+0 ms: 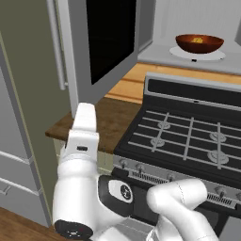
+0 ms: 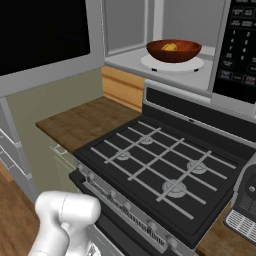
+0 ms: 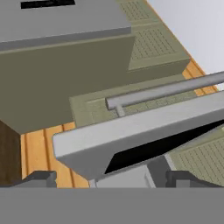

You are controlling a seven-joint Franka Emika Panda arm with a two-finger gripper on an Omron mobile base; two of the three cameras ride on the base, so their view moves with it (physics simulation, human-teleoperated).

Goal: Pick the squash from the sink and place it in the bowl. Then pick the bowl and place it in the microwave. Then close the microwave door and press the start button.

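The bowl (image 2: 174, 50) already sits on the white turntable plate (image 2: 172, 64) inside the microwave (image 1: 197, 28) with the squash (image 2: 170, 47) in it, so the door-closing step looks to be in hand. That would explain why the jaws (image 3: 107, 178) sit low beside the open microwave door (image 3: 144, 131). In the hand view the tips stand well apart with nothing between them; the door's edge lies just ahead, its bar handle (image 3: 166, 90) beyond, the bowl well off.
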